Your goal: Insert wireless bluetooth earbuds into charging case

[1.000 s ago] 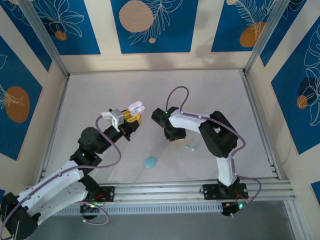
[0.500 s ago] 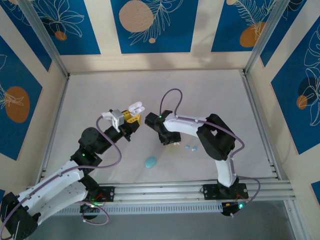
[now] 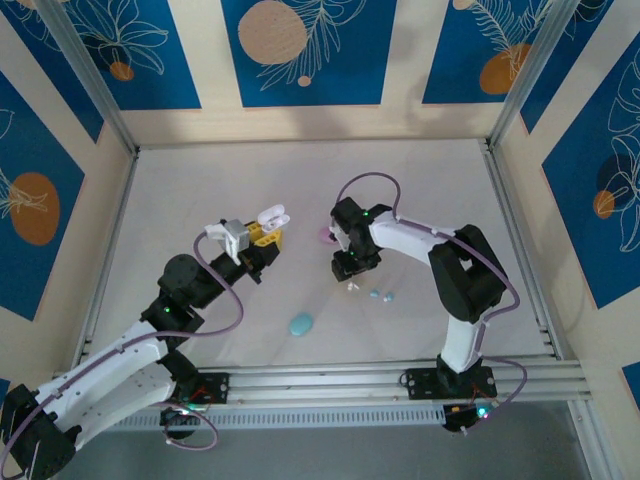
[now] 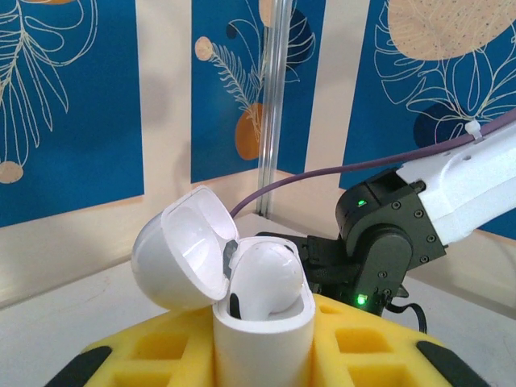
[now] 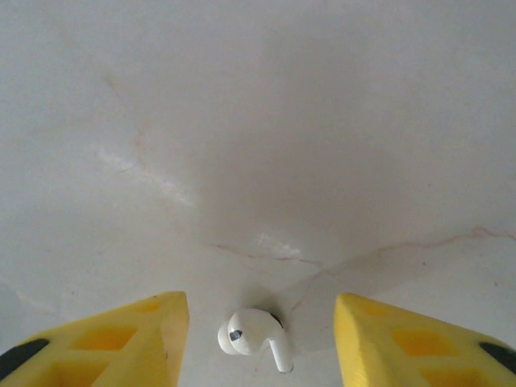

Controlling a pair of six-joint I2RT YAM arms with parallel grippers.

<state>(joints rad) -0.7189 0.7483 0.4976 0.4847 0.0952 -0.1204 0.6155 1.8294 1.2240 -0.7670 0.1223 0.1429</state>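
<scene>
My left gripper [image 3: 262,236] is shut on a white charging case [image 4: 262,347], held upright off the table between its yellow fingers [image 4: 363,343]. The case's lid [image 4: 179,251] is hinged open, and one white earbud [image 4: 268,278] sits in the case. My right gripper [image 5: 260,308] is open and points down at the table, with a loose white earbud [image 5: 250,334] lying between its yellow fingers [image 5: 121,339], untouched. In the top view this earbud [image 3: 352,286] lies just below the right gripper [image 3: 349,268].
Two cyan earbuds [image 3: 382,295] lie on the table right of the white one. A closed cyan case [image 3: 301,324] lies nearer the front rail. A pink object [image 3: 326,236] shows beside the right wrist. Metal rails and patterned walls bound the table.
The right arm has turned its gripper almost on the spot, and its jaws have opened wider over the white earbud. The left arm and case have stayed still.
</scene>
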